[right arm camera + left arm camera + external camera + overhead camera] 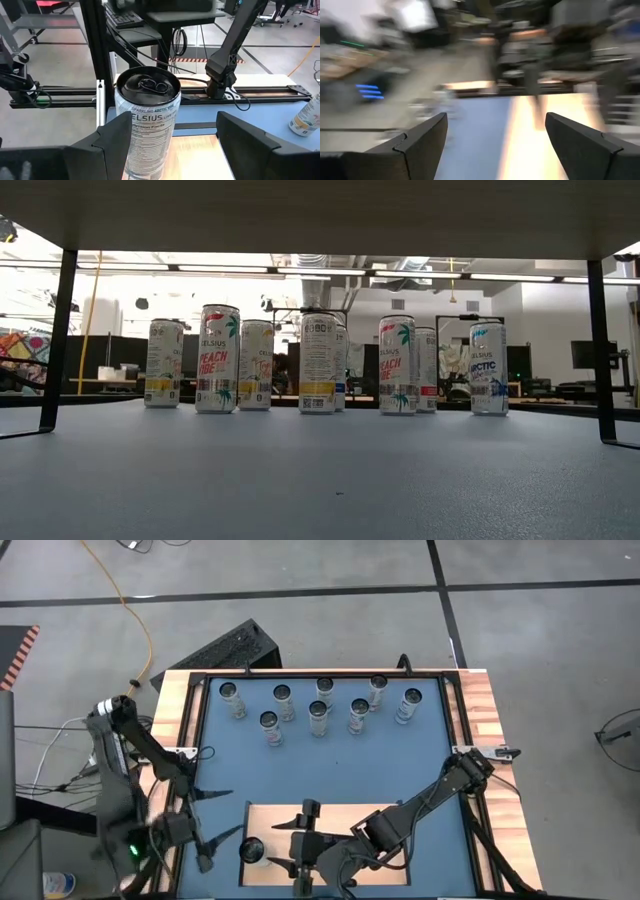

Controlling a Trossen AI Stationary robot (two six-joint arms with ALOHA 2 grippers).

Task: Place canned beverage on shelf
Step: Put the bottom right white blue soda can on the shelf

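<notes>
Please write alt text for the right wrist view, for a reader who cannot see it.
A tall canned beverage stands upright on the pale wooden shelf, between the right gripper's two open dark fingers, which do not clamp it. Behind it are the blue table and the other arm.

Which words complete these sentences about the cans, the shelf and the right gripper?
1. On the blue surface, at its far end, stand ____ cans.
2. The shelf holds just ____ can, standing upright.
3. The right gripper, over the shelf beside that can, has its jaws ____.
Missing words: eight; one; open.
</notes>
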